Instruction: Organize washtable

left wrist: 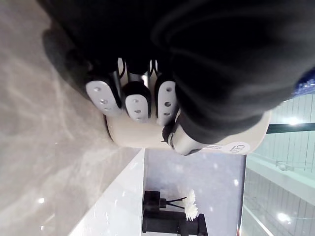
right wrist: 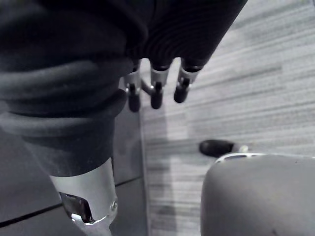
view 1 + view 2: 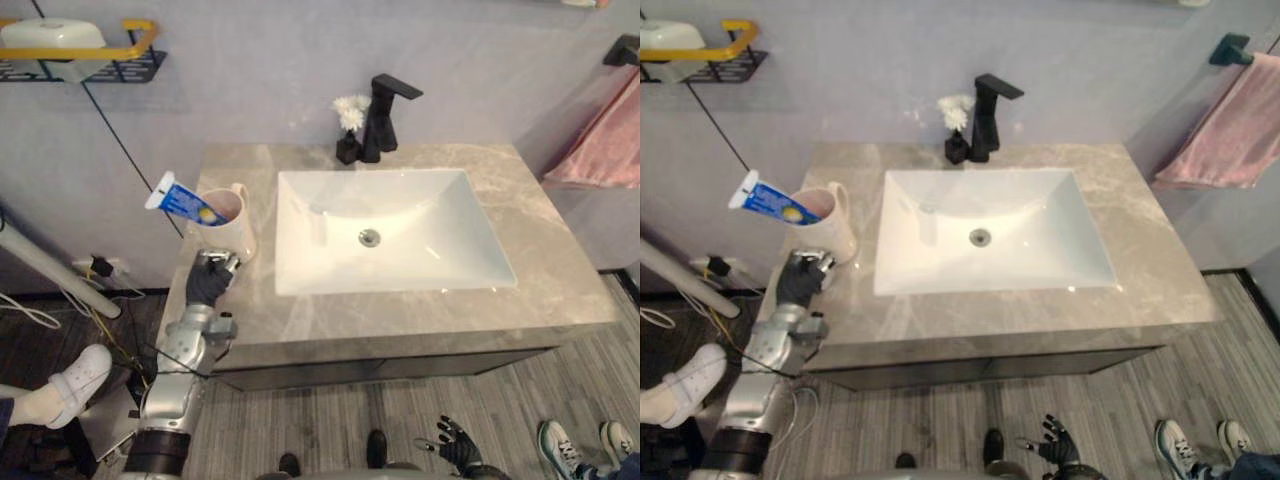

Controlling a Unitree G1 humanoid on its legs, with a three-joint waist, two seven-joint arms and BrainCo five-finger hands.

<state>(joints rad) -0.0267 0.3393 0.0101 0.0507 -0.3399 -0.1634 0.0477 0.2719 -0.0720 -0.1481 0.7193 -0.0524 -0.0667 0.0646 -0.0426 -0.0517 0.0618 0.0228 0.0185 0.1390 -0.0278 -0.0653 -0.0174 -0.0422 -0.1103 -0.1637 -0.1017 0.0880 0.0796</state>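
One cream ceramic mug [image 3: 228, 225] upright at the left edge of the grey marble washtable [image 3: 560, 270], just beside the left rim of the white rectangular sink [image 3: 430, 215]. In it, a blue-and-white toothpaste tube [image 3: 185, 200], tilted, white flat end leaning out over the mug's rim toward the left.

Left hand [image 3: 210, 280] up over the front left corner of the washtable, against the mug's near wall, low down by its base. Fingers [image 1: 138, 104] lightly bent and close together in a row, light grey tips on the cream wall. Thumb [image 1: 179, 140] apart from them, laid on that same wall. Not wrapped round the mug, merely touching it.

Right hand [image 3: 458, 442] low down in front of the washtable's front edge, over the grey plank floor [image 2: 256, 98]. Fingers [image 2: 156, 96] loose and slightly spread, holding nothing, touching nothing.

At the back edge, behind the middle of the sink, a matte black angular faucet [image 3: 385, 115]. Just beside it on the left, a small black vase [image 3: 347, 150] with white flowers [image 3: 350, 110].

On the wall past the right edge, a pink towel [image 3: 610, 145] hanging. On the wall above the left edge, a black wire shelf with a yellow rail [image 3: 100, 55].

On the floor off the front right corner, a person's white shoes [image 3: 580, 440]; off the front left corner, another white shoe [image 3: 85, 372].
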